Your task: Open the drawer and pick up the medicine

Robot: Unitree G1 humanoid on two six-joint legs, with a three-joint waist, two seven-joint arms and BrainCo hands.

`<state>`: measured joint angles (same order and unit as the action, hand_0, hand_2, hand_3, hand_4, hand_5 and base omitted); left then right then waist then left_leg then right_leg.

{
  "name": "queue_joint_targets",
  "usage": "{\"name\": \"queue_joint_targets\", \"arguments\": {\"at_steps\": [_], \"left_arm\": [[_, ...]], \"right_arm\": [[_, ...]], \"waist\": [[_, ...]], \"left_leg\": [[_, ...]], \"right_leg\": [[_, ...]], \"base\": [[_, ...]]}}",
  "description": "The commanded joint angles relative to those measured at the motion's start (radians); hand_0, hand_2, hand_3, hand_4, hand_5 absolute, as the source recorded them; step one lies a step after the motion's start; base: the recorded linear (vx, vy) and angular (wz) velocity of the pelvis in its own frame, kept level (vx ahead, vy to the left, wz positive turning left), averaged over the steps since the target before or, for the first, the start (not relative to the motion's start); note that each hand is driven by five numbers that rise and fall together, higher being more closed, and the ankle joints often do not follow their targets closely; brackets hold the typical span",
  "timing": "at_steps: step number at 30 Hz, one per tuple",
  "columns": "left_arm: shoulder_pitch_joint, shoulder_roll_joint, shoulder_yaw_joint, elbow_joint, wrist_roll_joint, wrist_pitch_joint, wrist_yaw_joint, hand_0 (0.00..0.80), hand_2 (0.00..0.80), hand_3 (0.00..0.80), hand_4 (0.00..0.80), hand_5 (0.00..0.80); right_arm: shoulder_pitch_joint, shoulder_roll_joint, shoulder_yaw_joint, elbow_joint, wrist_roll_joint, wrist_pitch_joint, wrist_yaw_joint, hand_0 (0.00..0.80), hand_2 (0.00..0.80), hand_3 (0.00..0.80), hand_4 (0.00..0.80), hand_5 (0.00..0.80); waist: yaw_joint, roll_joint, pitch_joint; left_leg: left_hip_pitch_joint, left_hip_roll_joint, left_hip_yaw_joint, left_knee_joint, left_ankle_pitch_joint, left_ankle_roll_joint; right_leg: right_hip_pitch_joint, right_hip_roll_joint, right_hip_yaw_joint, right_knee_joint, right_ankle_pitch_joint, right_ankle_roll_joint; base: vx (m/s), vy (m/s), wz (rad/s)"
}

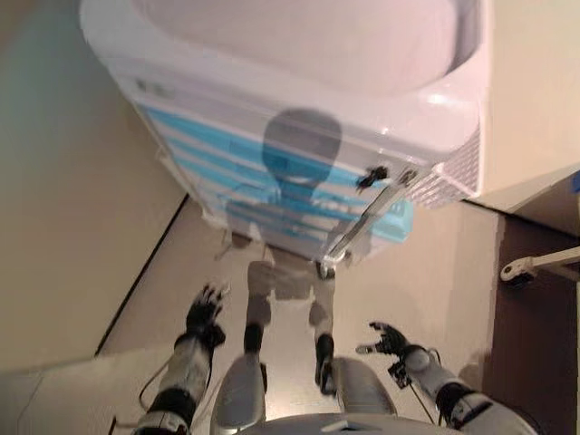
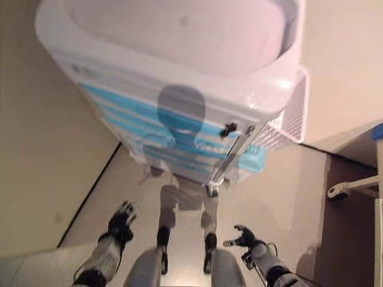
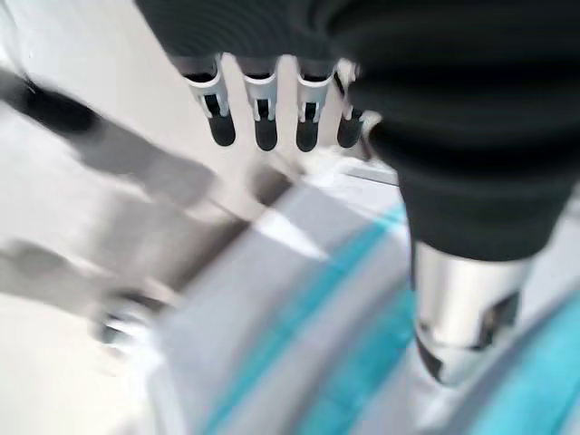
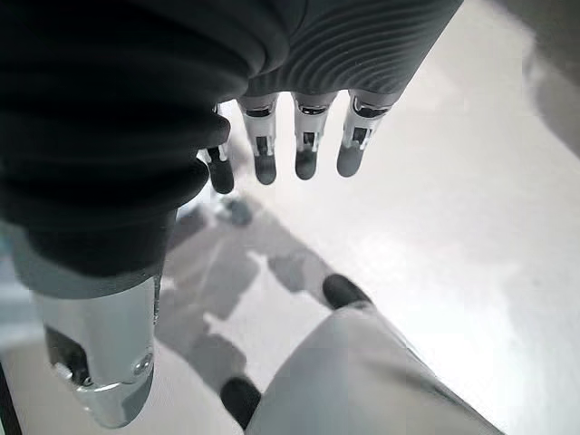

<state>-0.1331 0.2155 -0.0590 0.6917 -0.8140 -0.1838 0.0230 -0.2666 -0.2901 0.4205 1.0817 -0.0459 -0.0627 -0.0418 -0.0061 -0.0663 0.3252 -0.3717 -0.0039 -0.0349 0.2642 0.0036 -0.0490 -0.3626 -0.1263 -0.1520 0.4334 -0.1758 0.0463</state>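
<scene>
A white cabinet [image 1: 299,54] stands in front of me, with several blue-fronted drawers [image 1: 217,172] stacked down its face, all pushed in. No medicine shows in any view. My left hand [image 1: 205,313] hangs low in front of the cabinet's left side, open and holding nothing. In the left wrist view its fingers [image 3: 263,113] point toward the blue drawer fronts [image 3: 362,353]. My right hand [image 1: 388,341] hangs low to the right, open and empty, apart from the cabinet. The right wrist view shows its straight fingers [image 4: 304,140] over bare floor.
A slanted metal bar [image 1: 362,227] runs down the cabinet's right corner, and a white mesh basket [image 1: 458,172] hangs on its right side. A beige wall closes the left. A white wheeled leg [image 1: 539,265] lies on darker floor at the right.
</scene>
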Motion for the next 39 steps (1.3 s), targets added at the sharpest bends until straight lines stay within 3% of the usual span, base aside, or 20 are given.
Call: {"name": "queue_joint_targets", "arguments": {"at_steps": [1, 6, 14, 16, 17, 26, 39], "left_arm": [[0.040, 0.002, -0.002, -0.061, -0.111, -0.035, -0.034, 0.000, 0.000, 0.000, 0.000, 0.000], [0.000, -0.039, -0.012, -0.198, -0.340, -0.010, -0.114, 0.000, 0.000, 0.000, 0.000, 0.000], [-0.114, -0.088, -0.017, -0.259, -0.556, 0.018, -0.170, 0.000, 0.000, 0.000, 0.000, 0.000], [-0.136, -0.085, -0.024, -0.257, -0.566, 0.023, -0.171, 0.000, 0.000, 0.000, 0.000, 0.000], [-0.168, -0.080, -0.033, -0.251, -0.575, 0.024, -0.177, 0.000, 0.000, 0.000, 0.000, 0.000], [-0.319, -0.030, -0.080, -0.233, -0.554, 0.002, -0.191, 0.000, 0.000, 0.000, 0.000, 0.000], [-0.511, 0.044, -0.036, -0.112, -0.541, -0.032, -0.168, 0.000, 0.000, 0.000, 0.000, 0.000]], "right_arm": [[0.031, -0.019, 0.022, -0.043, 0.010, -0.011, -0.015, 0.000, 0.000, 0.000, 0.000, 0.000], [0.004, -0.035, 0.016, -0.063, 0.019, -0.009, -0.014, 0.000, 0.000, 0.000, 0.000, 0.000], [-0.007, -0.035, 0.019, -0.085, 0.025, -0.017, -0.010, 0.000, 0.000, 0.000, 0.000, 0.000], [-0.006, -0.038, 0.019, -0.092, 0.027, -0.019, -0.009, 0.000, 0.000, 0.000, 0.000, 0.000], [-0.001, -0.038, 0.021, -0.089, 0.029, -0.022, -0.005, 0.000, 0.000, 0.000, 0.000, 0.000], [0.009, -0.043, 0.032, -0.059, 0.039, -0.028, 0.012, 0.000, 0.000, 0.000, 0.000, 0.000], [-0.005, -0.059, 0.038, -0.043, 0.064, -0.038, 0.020, 0.000, 0.000, 0.000, 0.000, 0.000]], "waist": [[0.001, -0.021, -0.043], [0.004, -0.022, -0.032], [-0.006, -0.042, -0.035], [-0.010, -0.045, -0.036], [-0.015, -0.048, -0.042], [-0.059, -0.065, -0.072], [-0.111, -0.071, -0.098]], "left_leg": [[-0.057, -0.056, -0.002, 0.130, -0.103, 0.055], [-0.172, -0.062, -0.013, 0.236, -0.128, 0.059], [-0.299, -0.059, -0.010, 0.321, -0.151, 0.060], [-0.316, -0.056, -0.008, 0.335, -0.155, 0.060], [-0.330, -0.053, -0.013, 0.364, -0.192, 0.054], [-0.399, -0.032, 0.000, 0.406, -0.214, 0.062], [-0.434, -0.002, 0.061, 0.436, -0.248, 0.084]], "right_leg": [[-0.029, -0.014, 0.009, -0.035, 0.083, 0.033], [-0.142, -0.024, 0.006, 0.067, 0.054, 0.021], [-0.272, -0.021, 0.016, 0.143, 0.034, 0.015], [-0.287, -0.021, 0.015, 0.152, 0.031, 0.015], [-0.305, -0.016, 0.022, 0.183, -0.001, 0.021], [-0.382, 0.000, 0.040, 0.201, 0.008, 0.033], [-0.432, 0.030, 0.098, 0.199, 0.033, 0.056]], "base": [[-0.103, 0.003, 0.21], [-0.066, 0.006, 0.09], [-0.041, 0.001, 0.01], [0.015, 0.002, 0.00], [0.065, -0.008, 0.09], [-0.001, 0.030, -0.09], [0.014, 0.066, -0.23]]}}
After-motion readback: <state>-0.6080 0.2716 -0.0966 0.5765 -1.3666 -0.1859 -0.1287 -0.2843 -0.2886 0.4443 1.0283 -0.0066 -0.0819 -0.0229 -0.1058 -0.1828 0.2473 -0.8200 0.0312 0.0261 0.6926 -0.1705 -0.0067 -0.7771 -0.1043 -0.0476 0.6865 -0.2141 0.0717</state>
